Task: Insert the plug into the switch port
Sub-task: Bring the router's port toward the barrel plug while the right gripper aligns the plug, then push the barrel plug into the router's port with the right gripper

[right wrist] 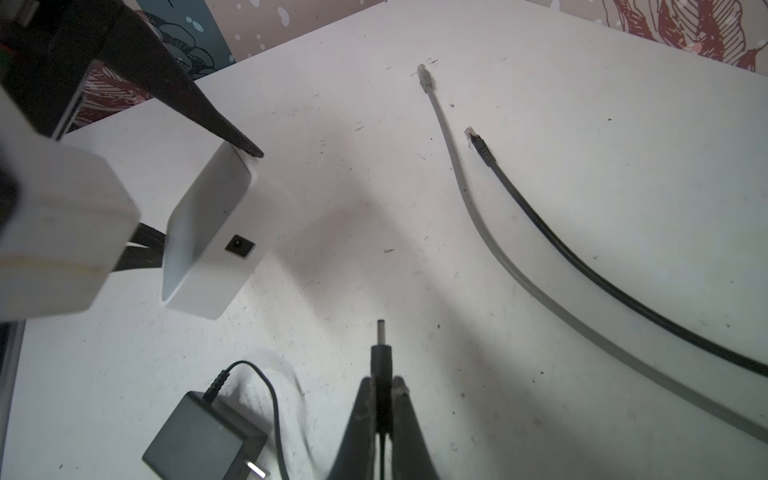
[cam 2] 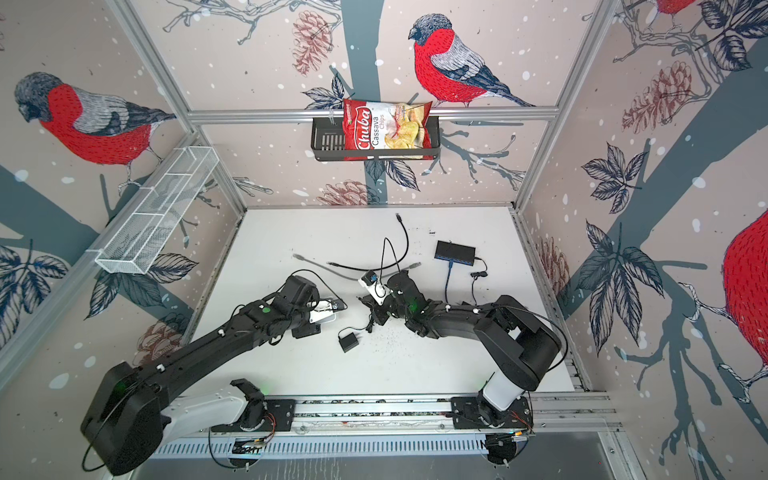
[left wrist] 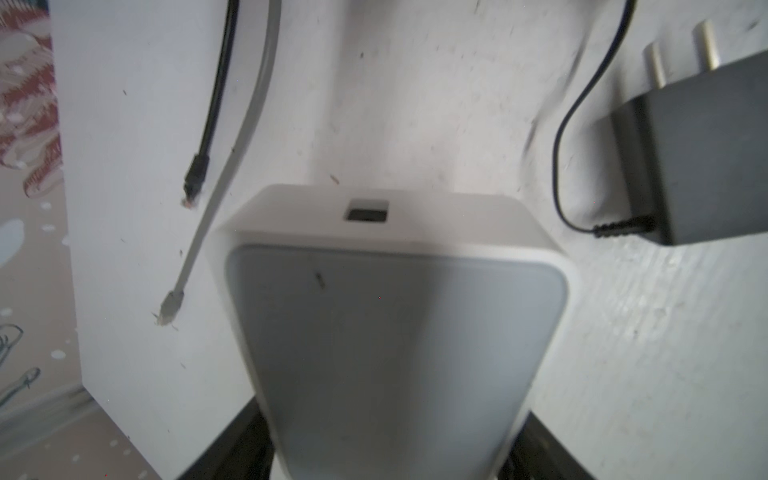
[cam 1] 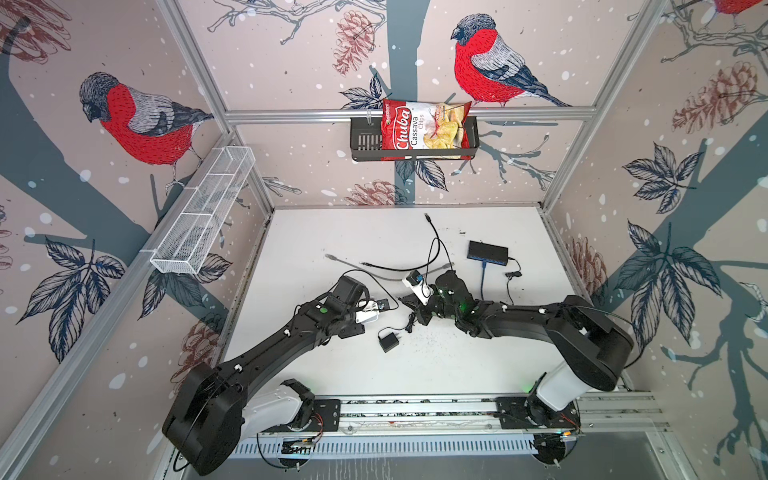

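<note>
My left gripper (left wrist: 384, 461) is shut on a white switch box (left wrist: 395, 311), its dark fingers (left wrist: 232, 449) pressing on both sides. The box's small dark port (left wrist: 366, 211) faces away from the wrist. In the right wrist view the same switch (right wrist: 208, 232) shows its port (right wrist: 240, 246) turned toward the plug. My right gripper (right wrist: 383, 384) is shut on a black barrel plug (right wrist: 381, 353), whose metal tip points forward, still apart from the port. In both top views the left gripper (cam 1: 372, 311) (cam 2: 332, 309) and right gripper (cam 1: 409, 300) (cam 2: 368, 300) face each other mid-table.
The plug's black power adapter (cam 1: 388, 343) (right wrist: 199, 444) lies on the table below the grippers. A grey network cable (right wrist: 457, 174) and a black one (right wrist: 540, 224) lie behind them. A second dark switch (cam 1: 487, 252) with a blue cable stands at the back right.
</note>
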Action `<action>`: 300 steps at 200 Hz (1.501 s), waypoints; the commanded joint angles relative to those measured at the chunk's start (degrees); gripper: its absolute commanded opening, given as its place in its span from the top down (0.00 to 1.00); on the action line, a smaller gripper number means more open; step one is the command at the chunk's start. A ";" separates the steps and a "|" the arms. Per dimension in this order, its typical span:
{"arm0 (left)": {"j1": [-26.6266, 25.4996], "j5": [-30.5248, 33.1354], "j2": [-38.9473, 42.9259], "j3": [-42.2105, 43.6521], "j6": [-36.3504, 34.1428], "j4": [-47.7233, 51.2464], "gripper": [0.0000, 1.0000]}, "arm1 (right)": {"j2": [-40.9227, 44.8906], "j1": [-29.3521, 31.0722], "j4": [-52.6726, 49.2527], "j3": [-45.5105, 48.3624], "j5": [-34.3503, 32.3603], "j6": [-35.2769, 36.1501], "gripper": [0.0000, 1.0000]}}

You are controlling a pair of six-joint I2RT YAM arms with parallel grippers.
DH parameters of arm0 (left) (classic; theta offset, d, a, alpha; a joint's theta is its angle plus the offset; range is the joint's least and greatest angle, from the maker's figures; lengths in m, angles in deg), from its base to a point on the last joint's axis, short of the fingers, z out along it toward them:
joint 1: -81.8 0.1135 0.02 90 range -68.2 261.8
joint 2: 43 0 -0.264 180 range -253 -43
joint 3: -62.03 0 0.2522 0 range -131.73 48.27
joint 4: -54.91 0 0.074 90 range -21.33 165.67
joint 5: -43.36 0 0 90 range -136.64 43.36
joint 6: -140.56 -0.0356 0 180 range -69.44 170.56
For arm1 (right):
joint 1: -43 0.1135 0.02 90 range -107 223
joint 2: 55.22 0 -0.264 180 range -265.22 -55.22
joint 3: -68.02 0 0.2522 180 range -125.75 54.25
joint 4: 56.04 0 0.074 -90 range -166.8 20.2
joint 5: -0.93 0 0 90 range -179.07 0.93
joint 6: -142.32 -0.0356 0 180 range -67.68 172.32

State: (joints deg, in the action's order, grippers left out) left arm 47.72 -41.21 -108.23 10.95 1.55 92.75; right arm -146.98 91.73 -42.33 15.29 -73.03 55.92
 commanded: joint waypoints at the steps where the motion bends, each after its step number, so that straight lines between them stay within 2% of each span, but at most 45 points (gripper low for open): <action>1: -0.54 -5.27 0.87 0.84 -4.39 -7.19 0.48 | 1.70 0.30 -0.63 0.68 2.17 1.31 0.92; 49: -0.63 -5.04 0.30 1.16 -7.11 -10.81 0.49 | 5.45 0.84 -4.01 1.21 3.43 2.62 0.93; 94: -0.62 -5.78 0.81 1.98 -11.97 -16.07 0.49 | 9.60 0.84 -12.57 -0.15 3.87 4.29 0.93; 128: -0.56 -5.95 0.74 3.74 -15.32 -20.92 0.50 | 12.28 0.86 -15.34 0.29 5.08 4.88 0.93; 187: -0.81 -7.80 1.62 4.27 -17.27 -22.32 0.50 | 11.98 -0.12 -16.21 -1.87 8.16 5.32 0.93; 300: -0.97 -6.58 2.50 6.56 -20.81 -23.66 0.50 | 9.69 -0.57 -21.89 -6.51 13.11 7.60 0.93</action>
State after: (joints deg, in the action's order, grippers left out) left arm 46.80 -47.92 -106.02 17.22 -18.45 72.77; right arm -137.13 91.06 -62.20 9.20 -62.61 62.65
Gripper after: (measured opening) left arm 0.719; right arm 0.081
